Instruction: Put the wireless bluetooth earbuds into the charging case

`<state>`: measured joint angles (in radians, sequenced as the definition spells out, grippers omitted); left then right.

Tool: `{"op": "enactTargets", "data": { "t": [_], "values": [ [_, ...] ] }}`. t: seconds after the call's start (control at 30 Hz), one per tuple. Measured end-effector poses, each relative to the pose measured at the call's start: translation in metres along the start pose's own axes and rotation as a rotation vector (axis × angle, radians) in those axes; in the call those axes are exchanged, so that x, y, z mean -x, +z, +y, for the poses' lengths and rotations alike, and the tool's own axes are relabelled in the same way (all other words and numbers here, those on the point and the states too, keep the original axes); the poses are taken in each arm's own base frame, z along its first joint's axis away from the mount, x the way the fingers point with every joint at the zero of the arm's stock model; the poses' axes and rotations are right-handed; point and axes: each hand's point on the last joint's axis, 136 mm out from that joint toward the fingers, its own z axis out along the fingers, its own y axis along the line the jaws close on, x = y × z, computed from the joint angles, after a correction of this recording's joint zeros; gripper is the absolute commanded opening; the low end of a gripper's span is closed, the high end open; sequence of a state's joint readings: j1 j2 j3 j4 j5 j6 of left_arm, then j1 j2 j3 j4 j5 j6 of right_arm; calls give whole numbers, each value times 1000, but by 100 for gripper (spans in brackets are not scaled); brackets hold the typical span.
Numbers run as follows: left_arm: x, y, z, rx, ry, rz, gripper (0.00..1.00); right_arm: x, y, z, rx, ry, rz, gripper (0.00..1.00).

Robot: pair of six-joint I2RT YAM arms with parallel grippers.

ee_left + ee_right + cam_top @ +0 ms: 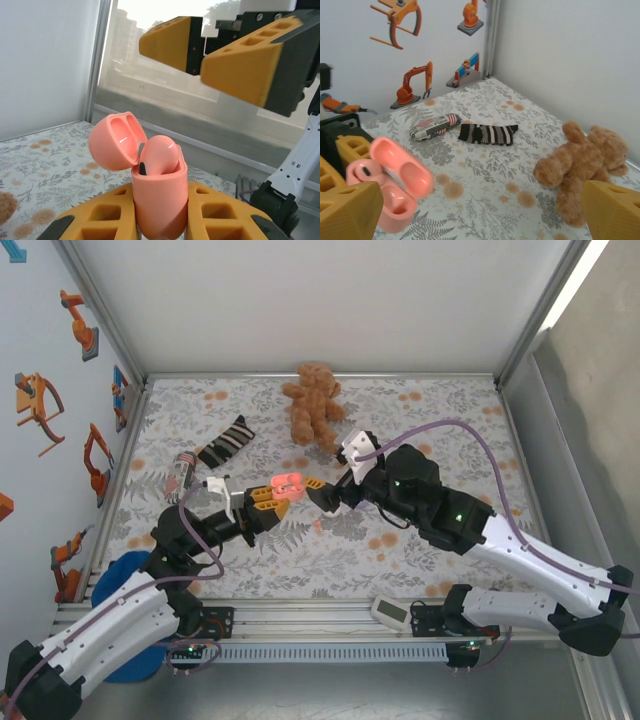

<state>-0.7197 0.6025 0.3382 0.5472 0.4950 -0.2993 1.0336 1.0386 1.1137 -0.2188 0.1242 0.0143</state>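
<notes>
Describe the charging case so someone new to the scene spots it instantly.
Find the brown teddy bear at the back of the flowered mat, then come forward to mid-mat. There the left hand holds the case upright. Unlike the striped sock and the bear, it is salmon-pink, small and rounded, lid flipped open, an earbud seated inside.

Teddy bear (313,403) lies at far edge of worktop (330,560), approx centre. Sock (227,441) to its left, a bit nearer; rolled packet (181,469) left of sock, twd left edge. Over mid-worktop, charging case (288,483) stands upright betw. left gripper (270,502) fingers, lid tipped back, one earbud (159,154) in it. Right gripper (316,493) just right of case, not touching. Small handset (390,609) on near rail, right of centre
</notes>
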Motion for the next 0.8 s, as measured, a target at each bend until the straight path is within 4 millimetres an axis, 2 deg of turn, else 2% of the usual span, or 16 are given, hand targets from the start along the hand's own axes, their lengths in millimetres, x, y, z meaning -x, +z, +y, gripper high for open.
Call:
{"op": "enactTargets", "data": {
  "t": [0.23,0.53,0.8],
  "values": [
    [4,-7,-4,6,30,-10,0,-22,1,-24,-76,99,25,100],
    [7,-14,-7,12,52,-16,0,-89,11,-63,-202,296,148,100],
    [7,-16,-7,18,58,-15,0,-125,28,-64,-194,431,244,100]
  ]
}}
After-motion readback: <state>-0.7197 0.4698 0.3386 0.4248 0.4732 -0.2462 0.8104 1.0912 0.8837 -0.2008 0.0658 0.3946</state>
